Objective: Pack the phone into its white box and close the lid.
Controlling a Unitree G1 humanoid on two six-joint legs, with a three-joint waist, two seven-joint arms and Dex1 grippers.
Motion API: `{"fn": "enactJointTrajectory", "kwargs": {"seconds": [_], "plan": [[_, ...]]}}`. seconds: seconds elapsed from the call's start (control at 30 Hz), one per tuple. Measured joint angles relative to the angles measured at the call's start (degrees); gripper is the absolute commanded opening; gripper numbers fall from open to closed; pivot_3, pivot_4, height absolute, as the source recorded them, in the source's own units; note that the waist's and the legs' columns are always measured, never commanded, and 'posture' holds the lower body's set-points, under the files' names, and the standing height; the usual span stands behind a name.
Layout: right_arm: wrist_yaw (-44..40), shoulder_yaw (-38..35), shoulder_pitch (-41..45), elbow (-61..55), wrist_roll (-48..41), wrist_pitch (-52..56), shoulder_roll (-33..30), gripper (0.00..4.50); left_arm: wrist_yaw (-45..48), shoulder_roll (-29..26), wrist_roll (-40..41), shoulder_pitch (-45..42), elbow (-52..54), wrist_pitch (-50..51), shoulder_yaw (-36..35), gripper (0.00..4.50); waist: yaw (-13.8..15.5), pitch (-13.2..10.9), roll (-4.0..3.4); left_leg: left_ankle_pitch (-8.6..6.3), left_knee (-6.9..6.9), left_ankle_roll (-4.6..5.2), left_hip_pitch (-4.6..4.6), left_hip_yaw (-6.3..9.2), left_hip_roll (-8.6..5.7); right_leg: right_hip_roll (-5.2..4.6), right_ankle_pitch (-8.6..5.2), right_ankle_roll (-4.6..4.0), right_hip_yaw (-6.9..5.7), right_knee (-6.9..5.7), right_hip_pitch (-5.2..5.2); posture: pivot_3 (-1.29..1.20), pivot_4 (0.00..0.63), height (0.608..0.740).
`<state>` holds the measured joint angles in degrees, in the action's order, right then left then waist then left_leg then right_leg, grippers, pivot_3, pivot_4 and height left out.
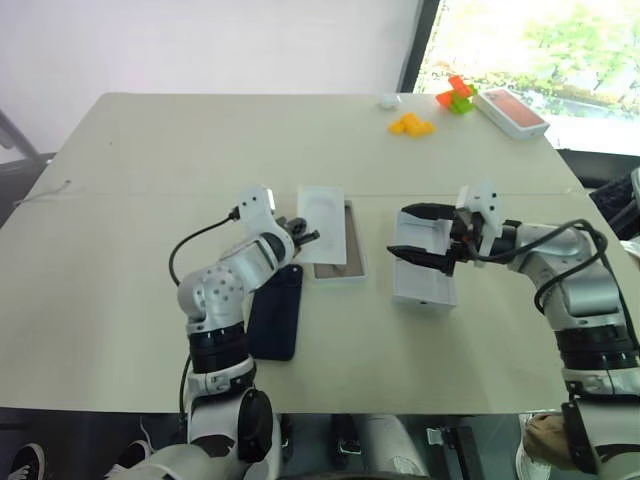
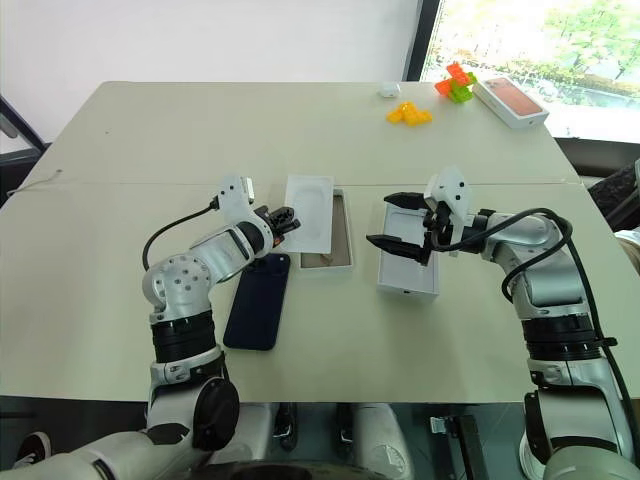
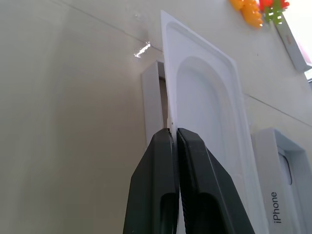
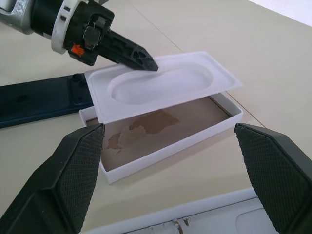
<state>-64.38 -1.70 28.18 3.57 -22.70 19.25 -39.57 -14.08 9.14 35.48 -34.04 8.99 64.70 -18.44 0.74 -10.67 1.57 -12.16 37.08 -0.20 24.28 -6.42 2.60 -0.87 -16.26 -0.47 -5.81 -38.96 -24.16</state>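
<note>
The dark navy phone [image 1: 277,312] lies flat on the table, left of the white box [image 1: 341,277]. The box's brownish floor [image 4: 161,127] is partly uncovered. My left gripper [image 1: 305,237] is shut on the edge of a thin white tray [image 1: 322,222] with an oval recess. It holds the tray tilted just over the box's left half. The white lid [image 1: 425,285] lies flat to the right of the box. My right gripper [image 1: 412,233] hangs open above the lid, with nothing between its fingers.
At the back right stand a box with a red-orange top [image 1: 513,112], yellow pieces [image 1: 411,124] and orange and green blocks [image 1: 457,96]. A small white object [image 1: 387,100] sits near the far edge. A cable trails from the left wrist.
</note>
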Motion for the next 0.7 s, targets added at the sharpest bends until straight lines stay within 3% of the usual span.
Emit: {"fn": "enactJointTrajectory", "kwargs": {"seconds": [0.7], "plan": [[0.9,0.5,0.0,0.0,0.6,-0.8,0.0,4.5,0.0,0.3,2.0,0.2,-3.3,0.5,1.2,0.07,0.0,0.0,0.0,0.0,0.0,0.0,0.0,0.01,-0.01,0.0,-0.01,0.02,0.0,0.01,0.0,0.0,0.15,0.737]]}}
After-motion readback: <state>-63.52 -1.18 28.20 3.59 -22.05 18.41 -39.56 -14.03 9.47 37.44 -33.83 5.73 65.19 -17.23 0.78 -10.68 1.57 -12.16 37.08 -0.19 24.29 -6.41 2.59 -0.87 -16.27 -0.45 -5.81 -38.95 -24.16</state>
